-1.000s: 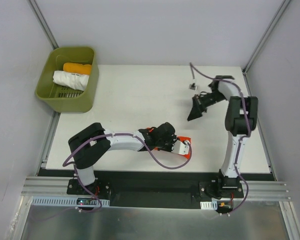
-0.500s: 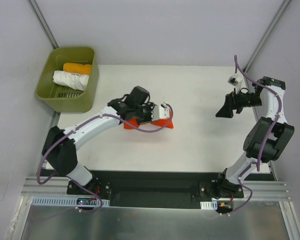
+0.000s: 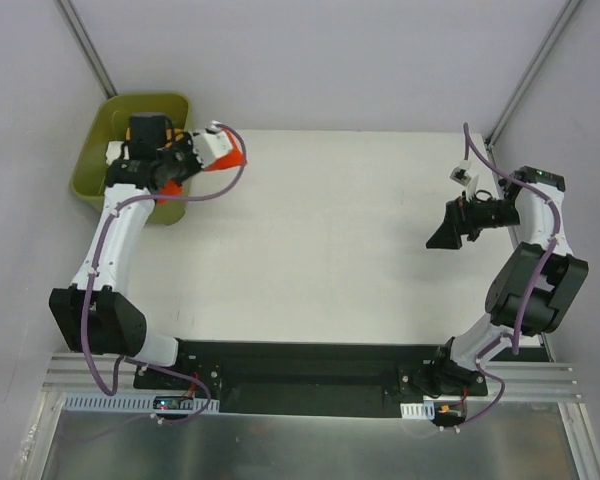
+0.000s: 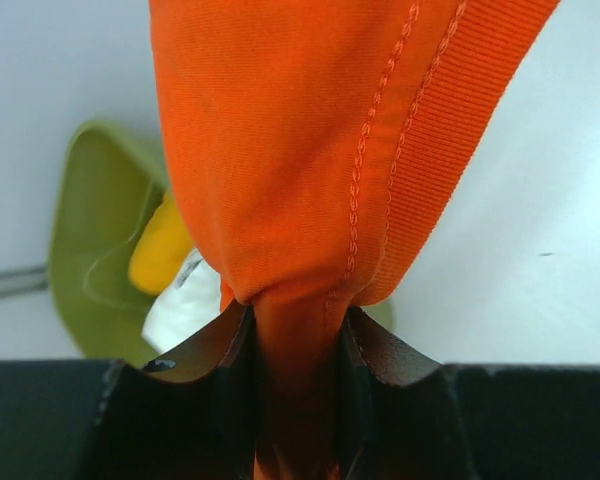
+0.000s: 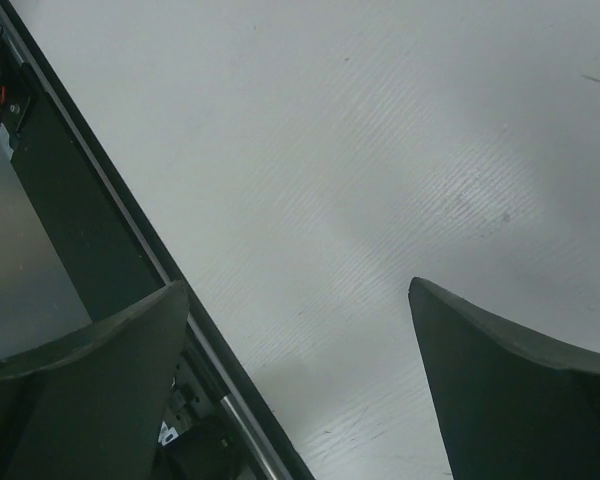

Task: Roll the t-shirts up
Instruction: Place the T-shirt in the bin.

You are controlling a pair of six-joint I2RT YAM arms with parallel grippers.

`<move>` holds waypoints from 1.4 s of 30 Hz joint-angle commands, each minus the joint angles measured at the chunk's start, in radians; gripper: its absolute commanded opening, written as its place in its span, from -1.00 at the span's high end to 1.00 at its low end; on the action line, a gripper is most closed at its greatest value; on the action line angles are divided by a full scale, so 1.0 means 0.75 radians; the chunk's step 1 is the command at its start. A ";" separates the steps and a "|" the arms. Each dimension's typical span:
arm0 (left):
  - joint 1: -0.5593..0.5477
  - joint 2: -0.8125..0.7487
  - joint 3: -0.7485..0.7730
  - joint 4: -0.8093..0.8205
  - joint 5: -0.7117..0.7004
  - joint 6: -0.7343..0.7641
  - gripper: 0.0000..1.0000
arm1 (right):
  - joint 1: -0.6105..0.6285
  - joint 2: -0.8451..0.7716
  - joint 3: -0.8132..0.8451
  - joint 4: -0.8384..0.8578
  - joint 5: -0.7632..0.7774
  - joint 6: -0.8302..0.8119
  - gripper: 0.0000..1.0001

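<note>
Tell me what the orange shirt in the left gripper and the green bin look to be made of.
The orange shirt looks like soft knit cloth, likely cotton jersey, matte: fine ribbed weave, a double-stitched hem, and it bunches where the left gripper pinches it. The green bin is probably moulded plastic, smooth with a slight sheen: thin rigid rim, even colour.

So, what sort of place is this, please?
Likely a robotics lab cell: a left arm and right arm bolted by a white table, plain walls on metal posts, and a green bin.
</note>
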 commanded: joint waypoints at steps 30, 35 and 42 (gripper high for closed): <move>0.669 0.585 0.377 0.289 0.503 0.593 1.00 | -0.020 -0.219 -0.202 -0.448 0.516 0.022 -0.91; 0.706 0.579 0.249 0.289 0.585 0.828 1.00 | -0.018 -0.155 -0.187 -0.440 0.559 0.043 -0.91; 0.743 0.685 0.305 0.246 0.652 0.980 1.00 | -0.020 -0.149 -0.232 -0.421 0.643 0.049 -0.91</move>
